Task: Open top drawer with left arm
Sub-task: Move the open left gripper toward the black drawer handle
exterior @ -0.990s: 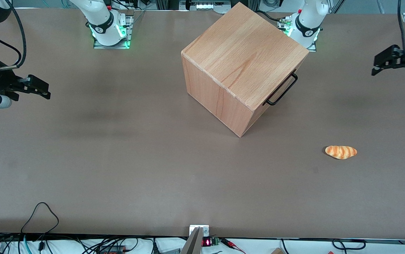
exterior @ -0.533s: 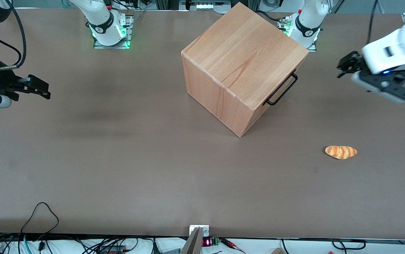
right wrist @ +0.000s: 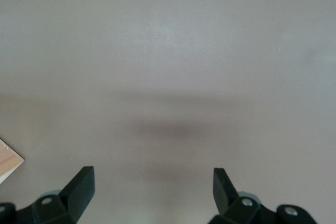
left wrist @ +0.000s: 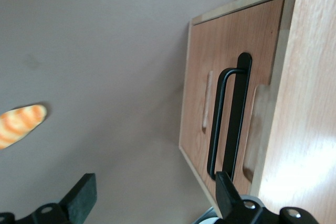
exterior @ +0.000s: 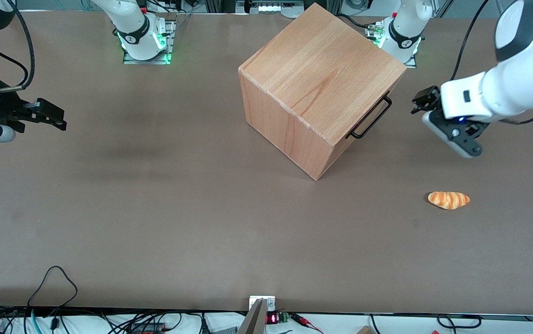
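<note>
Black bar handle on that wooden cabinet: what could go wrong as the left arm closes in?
1. The open black two-finger pincer hovers in front of the thin black U-shaped bar handle, not yet around it; a finger could strike the light beech-wood top drawer front instead.
2. The cube-shaped wooden cabinet stands loose on the brown table; pulling might drag it.

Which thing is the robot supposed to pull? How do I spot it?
Find the big wooden cabinet on the brown table. On the side facing the left arm's gripper, which hovers open beside it, sits the top drawer. Its thin black handle is the only dark bar on the plain wood.
</note>
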Robot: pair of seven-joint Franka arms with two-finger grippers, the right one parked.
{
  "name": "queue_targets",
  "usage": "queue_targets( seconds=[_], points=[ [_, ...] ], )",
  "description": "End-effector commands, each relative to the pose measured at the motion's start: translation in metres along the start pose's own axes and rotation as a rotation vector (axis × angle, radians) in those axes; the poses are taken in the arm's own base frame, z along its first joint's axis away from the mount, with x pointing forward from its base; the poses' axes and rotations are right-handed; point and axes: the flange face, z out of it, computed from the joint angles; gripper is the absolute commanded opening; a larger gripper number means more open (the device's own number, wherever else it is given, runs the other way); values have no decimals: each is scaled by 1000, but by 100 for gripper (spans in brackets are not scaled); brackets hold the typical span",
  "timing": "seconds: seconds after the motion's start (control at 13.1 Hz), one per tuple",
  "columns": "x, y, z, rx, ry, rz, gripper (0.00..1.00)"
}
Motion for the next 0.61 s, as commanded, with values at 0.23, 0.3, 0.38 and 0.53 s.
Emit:
queue_targets(
  seconds=[0.23,0.3,0.38,0.53],
  points=[
    [32,-12,61,-134,-27,33,100],
    [32,-11,68,-154,-30,29,100],
    [32,-10,71,-164,-34,26,100],
    [32,-8,82,-175,-46,24,100]
  ],
)
